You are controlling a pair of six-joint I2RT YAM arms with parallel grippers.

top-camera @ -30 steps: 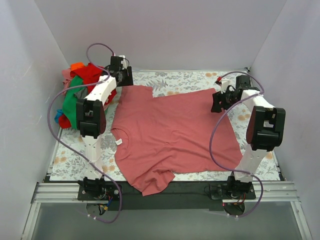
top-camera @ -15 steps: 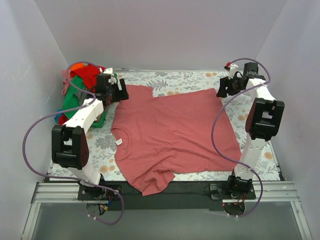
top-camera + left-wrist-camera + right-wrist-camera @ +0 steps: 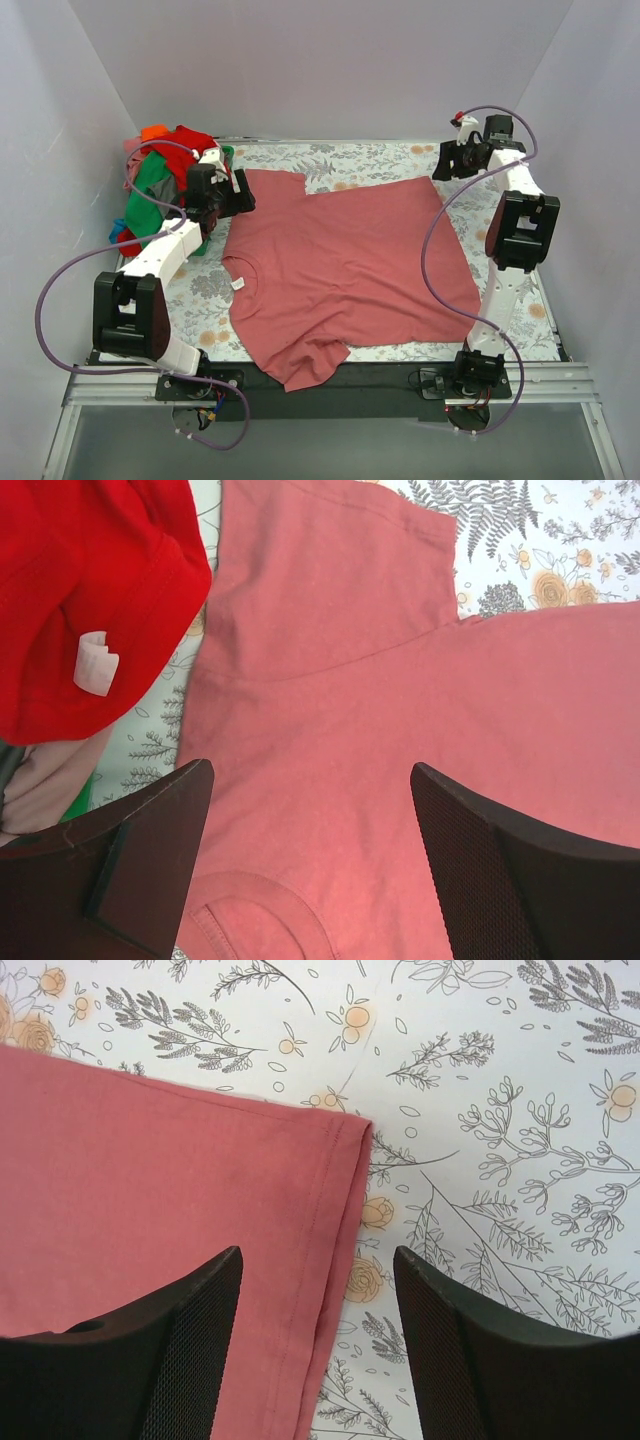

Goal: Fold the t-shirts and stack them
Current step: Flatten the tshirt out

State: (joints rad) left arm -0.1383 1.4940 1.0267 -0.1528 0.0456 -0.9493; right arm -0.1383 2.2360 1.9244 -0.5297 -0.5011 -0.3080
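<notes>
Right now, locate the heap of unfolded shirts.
In the top view, the heap sits at the far-left corner of the floral cover, left of the spread salmon-pink t-shirt and beside the left gripper.

i see the table under a floral cover [image 3: 380, 155], white with grey ferns and orange blooms. one salmon-pink tee [image 3: 350, 260] lies spread flat across the middle, collar toward the left (white neck tag [image 3: 238, 284] showing). its near sleeve spills onto the black strip [image 3: 390, 377] at the front edge. a heap of tees [image 3: 178, 143], red, green and orange, sits at the far left corner.
</notes>
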